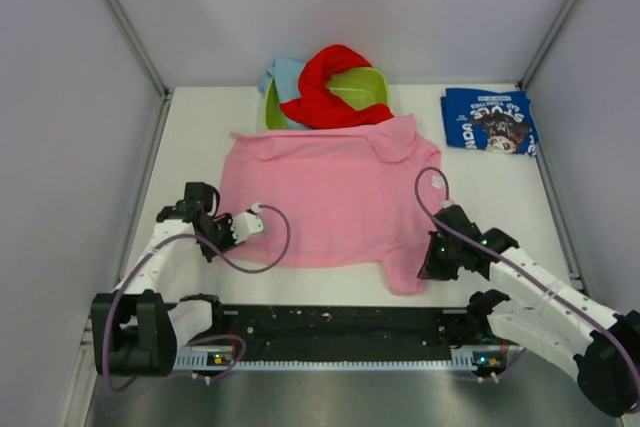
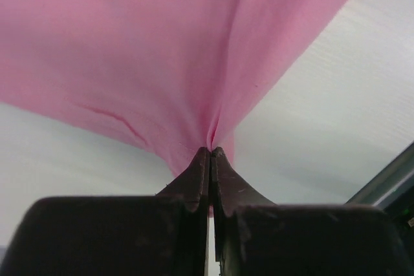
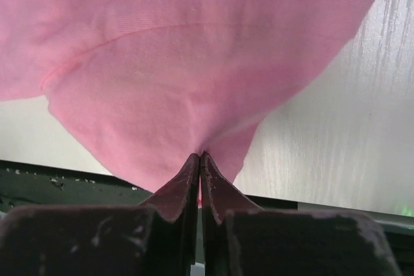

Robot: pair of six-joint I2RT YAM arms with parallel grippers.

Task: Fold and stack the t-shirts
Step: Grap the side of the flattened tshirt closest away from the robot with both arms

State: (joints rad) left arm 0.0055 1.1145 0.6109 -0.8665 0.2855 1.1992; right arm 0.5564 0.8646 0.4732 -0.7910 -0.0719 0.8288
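Between both pairs of closed jaws is pinched the pink t-shirt (image 1: 320,197).

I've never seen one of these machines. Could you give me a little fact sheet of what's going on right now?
pink shirt: spread out in the middle
left pincer: shut on pink shirt's left edge
right pincer: shut on pink shirt's near right part
navy shirt: folded, far right
red shirt: draped over green tub
light blue shirt: bunched at the tub's far left
stack: none yet
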